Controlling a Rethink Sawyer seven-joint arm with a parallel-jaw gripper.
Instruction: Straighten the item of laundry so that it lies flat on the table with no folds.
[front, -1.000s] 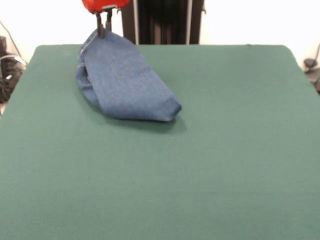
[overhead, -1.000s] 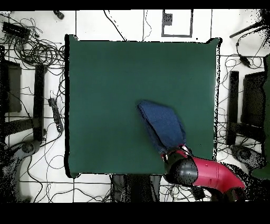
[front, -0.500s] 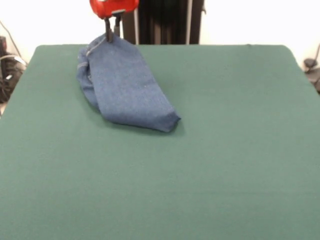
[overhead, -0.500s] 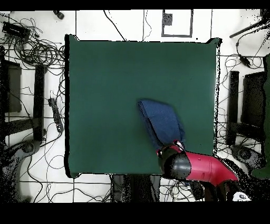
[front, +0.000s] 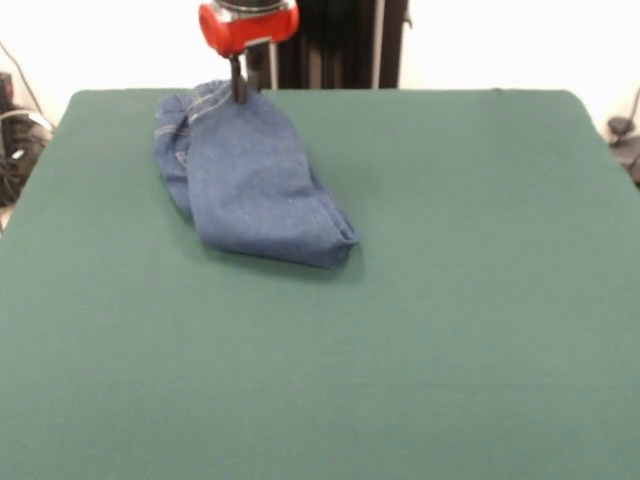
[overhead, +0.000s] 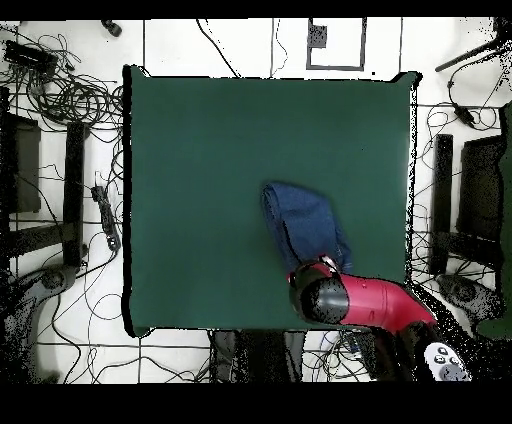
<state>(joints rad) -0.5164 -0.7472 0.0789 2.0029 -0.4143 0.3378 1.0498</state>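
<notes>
In the front view, the fingers (front: 238, 92) are seen coming down from the red gripper body to the far end of the jeans (front: 250, 185), where the stitched edge is gathered. They look drawn close together with a bit of denim pinched between them, though the exact contact is small and partly hidden. From the fingers the jeans run away toward the camera and slightly to the picture's right, ending in a rounded, doubled-over end well apart from the fingers. The long axis therefore starts at the fingers and slopes across the desk (front: 450, 300). The cloth lies folded on itself, one layer over another, with a second fold showing along the picture's left side just beside the fingers.

In the overhead view, the arm's red wrist hides the fingers, so their grip cannot be checked there. The jeans (overhead: 303, 225) are seen as a narrow blue strip reaching up and to the picture's left from the wrist, near the desk's (overhead: 200, 150) lower edge.

The coming move is judged to turn on this: all the cloth lies to one side of the fingers, along a single line, and the held end is being carried toward the camera, toward the free end.
</notes>
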